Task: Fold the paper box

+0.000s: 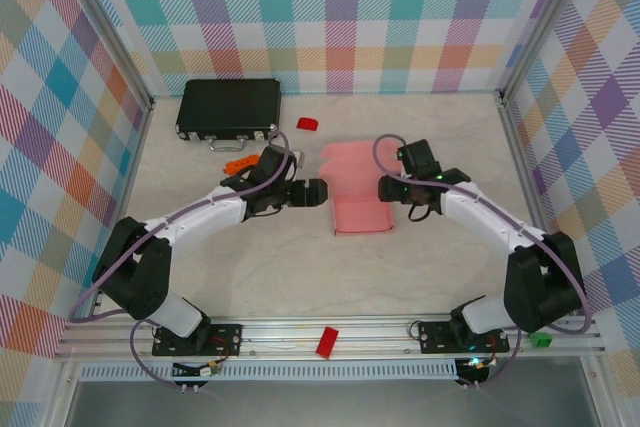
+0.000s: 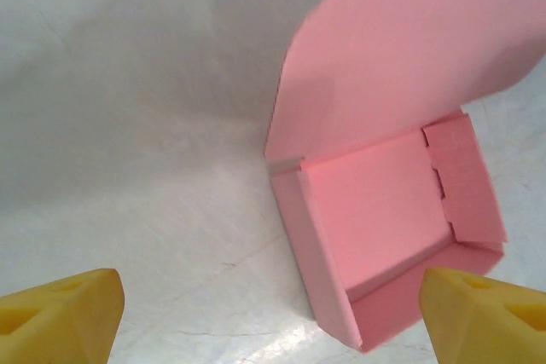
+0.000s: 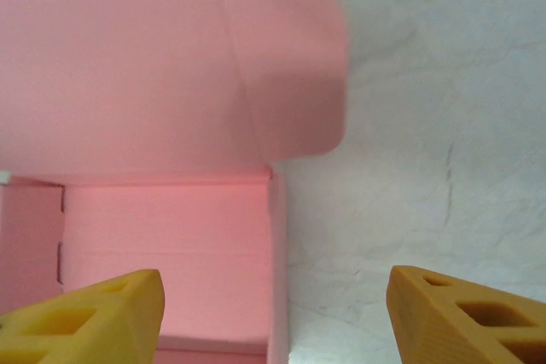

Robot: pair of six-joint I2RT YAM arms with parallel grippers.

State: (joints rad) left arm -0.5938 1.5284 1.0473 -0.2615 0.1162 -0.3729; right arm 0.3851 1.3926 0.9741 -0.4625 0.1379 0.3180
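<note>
The paper box (image 1: 362, 209) is a light-pink card tray standing on the table's middle, its lid flap (image 1: 352, 159) open and leaning toward the back. In the left wrist view the paper box (image 2: 380, 210) shows its raised walls and tucked side tabs, with the lid flap (image 2: 409, 57) curving above. My left gripper (image 1: 322, 193) sits just left of the tray, open (image 2: 273, 321), gripping nothing. My right gripper (image 1: 383, 188) is at the tray's right side, open (image 3: 273, 313). The tray's right wall (image 3: 277, 262) runs between its yellow fingertips (image 3: 465, 313), and neither touches it.
A black hard case (image 1: 228, 107) lies at the back left. A small red block (image 1: 307, 124) sits behind the box, and an orange piece (image 1: 237, 164) lies near the left arm. Another red block (image 1: 327, 341) rests on the front rail. Checked walls enclose the table.
</note>
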